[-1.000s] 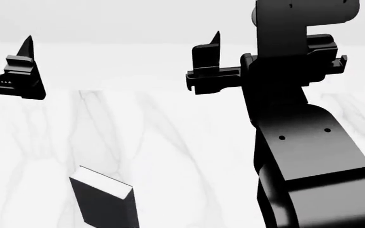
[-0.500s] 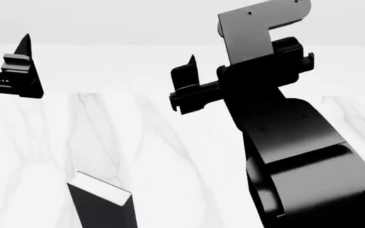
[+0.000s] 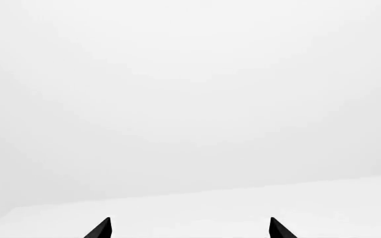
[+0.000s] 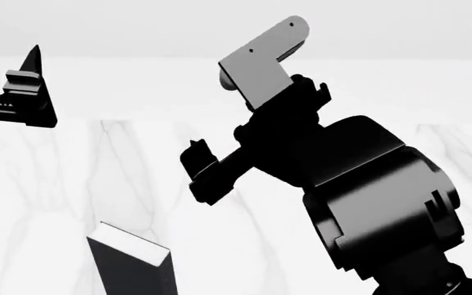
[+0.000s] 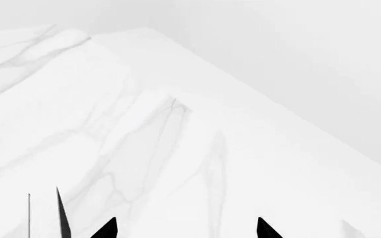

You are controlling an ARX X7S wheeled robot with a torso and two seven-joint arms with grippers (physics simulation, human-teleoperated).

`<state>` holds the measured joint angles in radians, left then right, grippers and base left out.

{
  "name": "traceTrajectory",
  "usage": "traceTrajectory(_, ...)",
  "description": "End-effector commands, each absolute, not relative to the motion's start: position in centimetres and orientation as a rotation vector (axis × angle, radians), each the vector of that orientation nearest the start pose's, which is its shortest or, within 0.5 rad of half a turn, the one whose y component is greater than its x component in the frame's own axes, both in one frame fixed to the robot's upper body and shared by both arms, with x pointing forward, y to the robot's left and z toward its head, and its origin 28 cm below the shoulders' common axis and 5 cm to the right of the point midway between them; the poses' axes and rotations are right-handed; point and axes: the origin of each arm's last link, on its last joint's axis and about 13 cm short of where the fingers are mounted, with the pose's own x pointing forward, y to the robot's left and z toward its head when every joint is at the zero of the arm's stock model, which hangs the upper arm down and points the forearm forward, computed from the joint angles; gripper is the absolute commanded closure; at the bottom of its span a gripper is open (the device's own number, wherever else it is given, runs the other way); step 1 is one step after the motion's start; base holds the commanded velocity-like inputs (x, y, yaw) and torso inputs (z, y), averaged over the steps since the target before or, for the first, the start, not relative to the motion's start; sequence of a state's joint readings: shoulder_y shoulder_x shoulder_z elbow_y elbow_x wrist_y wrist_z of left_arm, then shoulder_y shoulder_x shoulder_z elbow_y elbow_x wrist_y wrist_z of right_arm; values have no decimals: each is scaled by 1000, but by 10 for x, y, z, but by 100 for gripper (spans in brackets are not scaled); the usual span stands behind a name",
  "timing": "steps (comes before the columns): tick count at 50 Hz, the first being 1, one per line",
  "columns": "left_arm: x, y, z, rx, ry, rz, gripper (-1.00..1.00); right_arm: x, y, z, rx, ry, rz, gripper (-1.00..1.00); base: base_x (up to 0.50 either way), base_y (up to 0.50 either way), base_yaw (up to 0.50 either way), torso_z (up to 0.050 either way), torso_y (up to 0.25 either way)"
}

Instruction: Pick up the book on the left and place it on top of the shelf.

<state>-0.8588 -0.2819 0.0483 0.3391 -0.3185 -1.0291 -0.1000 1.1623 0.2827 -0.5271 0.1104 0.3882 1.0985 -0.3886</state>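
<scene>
The book (image 4: 131, 265) stands upright on the marble table (image 4: 64, 184) at the bottom of the head view, with a black cover and white page edges on top. My right gripper (image 4: 196, 161) hangs above the table, up and to the right of the book and apart from it; in the right wrist view (image 5: 185, 229) it is open and empty over bare marble. A thin dark sliver (image 5: 61, 214) shows beside it there; I cannot tell what it is. My left gripper (image 4: 31, 74) is raised at the far left, open and empty in the left wrist view (image 3: 189, 229). The shelf is out of view.
The table's far edge (image 4: 137, 118) meets a plain white wall. My bulky right arm (image 4: 375, 196) fills the right side of the head view and hides the table behind it.
My right arm has swung down and to the left, bringing its gripper lower and closer to the book. The left gripper and the book have stayed in place.
</scene>
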Motion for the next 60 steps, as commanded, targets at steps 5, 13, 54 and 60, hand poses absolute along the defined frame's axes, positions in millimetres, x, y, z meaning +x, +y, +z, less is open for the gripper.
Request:
traceTrajectory(5, 305, 247, 249, 84, -139, -21, -100, 343, -92, 243, -374, 349, 869, -100, 0, 0, 0, 0, 0)
traceTrajectory(13, 305, 247, 249, 69, -133, -31, -100, 347, -87, 234, -384, 380, 884, -100, 0, 0, 0, 0, 0)
traceTrajectory(54, 306, 249, 247, 75, -126, -29, -100, 354, -57, 191, -386, 437, 1004, -100, 0, 0, 0, 0, 0)
traceTrajectory(60, 306, 249, 247, 75, -126, -28, -100, 356, -53, 183, -388, 455, 1009, -100, 0, 0, 0, 0, 0)
